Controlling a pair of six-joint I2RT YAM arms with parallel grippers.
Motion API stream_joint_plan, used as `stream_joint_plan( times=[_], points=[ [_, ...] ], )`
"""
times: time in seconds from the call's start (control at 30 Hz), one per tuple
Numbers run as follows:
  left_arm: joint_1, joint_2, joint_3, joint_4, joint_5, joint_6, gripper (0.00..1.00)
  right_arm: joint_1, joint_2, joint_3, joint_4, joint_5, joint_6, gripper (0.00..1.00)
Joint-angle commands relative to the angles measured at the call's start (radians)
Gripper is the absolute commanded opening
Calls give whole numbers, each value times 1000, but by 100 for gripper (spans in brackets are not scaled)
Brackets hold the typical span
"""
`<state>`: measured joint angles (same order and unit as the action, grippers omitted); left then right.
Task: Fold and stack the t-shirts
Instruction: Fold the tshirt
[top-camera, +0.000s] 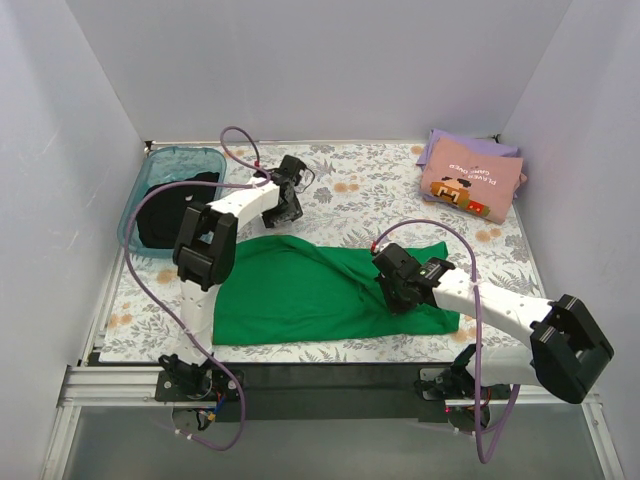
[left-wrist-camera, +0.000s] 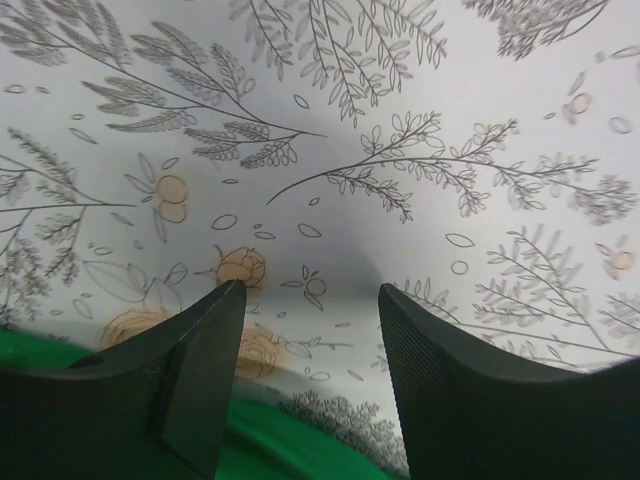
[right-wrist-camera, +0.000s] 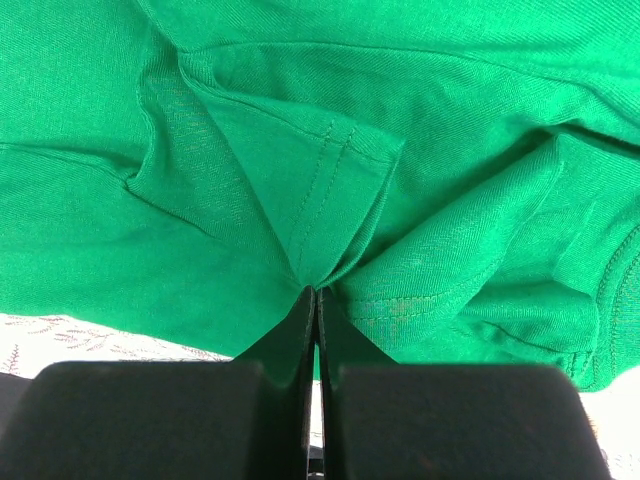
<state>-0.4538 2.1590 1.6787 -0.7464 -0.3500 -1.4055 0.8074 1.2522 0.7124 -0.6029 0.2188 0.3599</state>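
The green t-shirt lies spread across the middle of the table. My right gripper is shut on a pinched fold of the green t-shirt near its right side; the jaws meet with cloth between them. My left gripper is open and empty, above the floral table cover beyond the shirt's far edge; its fingers frame bare cover, with a strip of the green t-shirt below them. The pink t-shirt lies folded on the lavender one at the far right. The black t-shirt sits in the bin.
A translucent teal bin stands at the far left. White walls close in the table on three sides. The floral table cover shows between the green shirt and the folded stack.
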Motion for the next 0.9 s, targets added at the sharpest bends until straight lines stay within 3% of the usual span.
stream_joint_plan(
  times=[0.0, 0.27, 0.5, 0.7, 0.8, 0.87],
  points=[
    [-34, 50, 55, -57, -56, 51, 54, 6, 15, 19, 26, 16, -9, 1],
    [-66, 114, 47, -120, -98, 11, 50, 6, 41, 21, 49, 1, -24, 1],
    [-109, -69, -174, -77, -27, -36, 53, 6, 44, 25, 49, 4, -30, 1],
    [-109, -143, -217, -93, -63, -69, 54, 6, 41, 24, 54, 4, -32, 1],
    [-109, -120, -229, -93, -50, -73, 47, 6, 42, 19, 60, 4, -30, 1],
    [-109, -107, -235, -94, -46, -78, 26, 4, 42, 18, 61, 2, -29, 1]
  ],
)
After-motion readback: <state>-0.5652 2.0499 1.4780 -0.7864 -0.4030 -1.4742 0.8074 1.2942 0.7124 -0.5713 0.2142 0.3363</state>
